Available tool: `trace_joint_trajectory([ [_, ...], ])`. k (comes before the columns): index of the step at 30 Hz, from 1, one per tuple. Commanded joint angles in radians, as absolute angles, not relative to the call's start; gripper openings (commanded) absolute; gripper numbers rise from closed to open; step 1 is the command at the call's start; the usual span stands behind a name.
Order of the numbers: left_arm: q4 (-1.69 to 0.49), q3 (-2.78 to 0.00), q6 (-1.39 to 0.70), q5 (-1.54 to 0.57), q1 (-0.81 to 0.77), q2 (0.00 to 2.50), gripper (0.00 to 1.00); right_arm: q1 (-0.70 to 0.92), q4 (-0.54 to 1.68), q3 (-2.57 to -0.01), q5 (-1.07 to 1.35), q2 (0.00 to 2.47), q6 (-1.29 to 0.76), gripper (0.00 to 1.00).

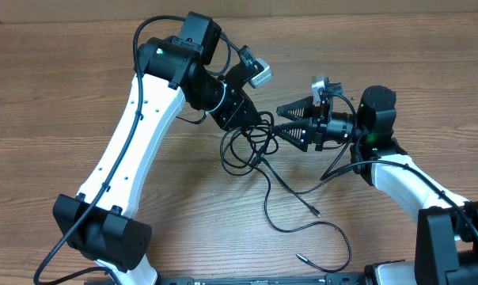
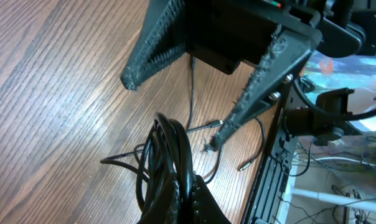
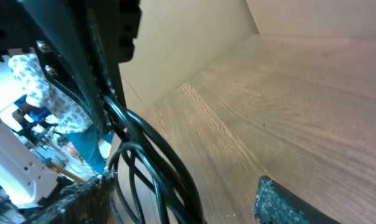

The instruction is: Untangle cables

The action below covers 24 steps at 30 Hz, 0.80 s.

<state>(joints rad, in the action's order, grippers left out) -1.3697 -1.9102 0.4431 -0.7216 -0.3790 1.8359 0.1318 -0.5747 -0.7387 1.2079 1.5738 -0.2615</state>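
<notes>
- The left gripper [image 2: 194, 194] is shut tight at the cables [image 2: 169, 149], pinching at most one thin black strand.
- The right gripper [image 1: 278, 119] faces it with its jaws spread wide. Nothing is held between them, and its fingertips [image 2: 131, 81] hang well above the wood.
- The two grippers are close together, tip to tip, near the middle of the table [image 1: 65, 79].
- Below the left gripper, the cables fall in loose overlapping loops onto the table.
- It seems two strands trail toward the near edge, though the crossing is hard to read. One ends in a small plug [image 1: 314, 212] and the other in a second plug [image 1: 301, 256].
</notes>
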Motion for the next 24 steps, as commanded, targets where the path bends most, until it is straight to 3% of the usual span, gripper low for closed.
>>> trace_joint_trajectory([
  [1, -1.374, -1.92, 0.5, -0.783, -0.385, 1.806, 0.04, 0.133, -0.603, -0.748, 1.206, 1.566, -0.257, 0.69],
  [7, -1.34, -1.92, 0.502, -0.847, -0.414, 1.806, 0.05, 0.136, -0.605, -0.748, 1.222, 1.566, -0.257, 0.54],
  [13, -1.325, -1.92, 0.502, -0.827, -0.454, 1.806, 0.05, 0.136, -0.605, -0.748, 1.233, 1.566, -0.257, 0.11],
  [16, -1.323, -1.92, 0.501, -0.805, -0.458, 1.806, 0.05, 0.136, -0.605, -0.748, 1.233, 1.566, -0.258, 0.04],
  [20, -1.323, -1.92, 0.501, -0.788, -0.458, 1.806, 0.07, 0.136, -0.604, -0.748, 1.237, 1.566, -0.261, 0.04],
  [24, -1.323, -1.919, 0.501, -0.762, -0.459, 1.806, 0.17, 0.136, -0.593, -0.748, 1.238, 1.566, -0.262, 0.04],
])
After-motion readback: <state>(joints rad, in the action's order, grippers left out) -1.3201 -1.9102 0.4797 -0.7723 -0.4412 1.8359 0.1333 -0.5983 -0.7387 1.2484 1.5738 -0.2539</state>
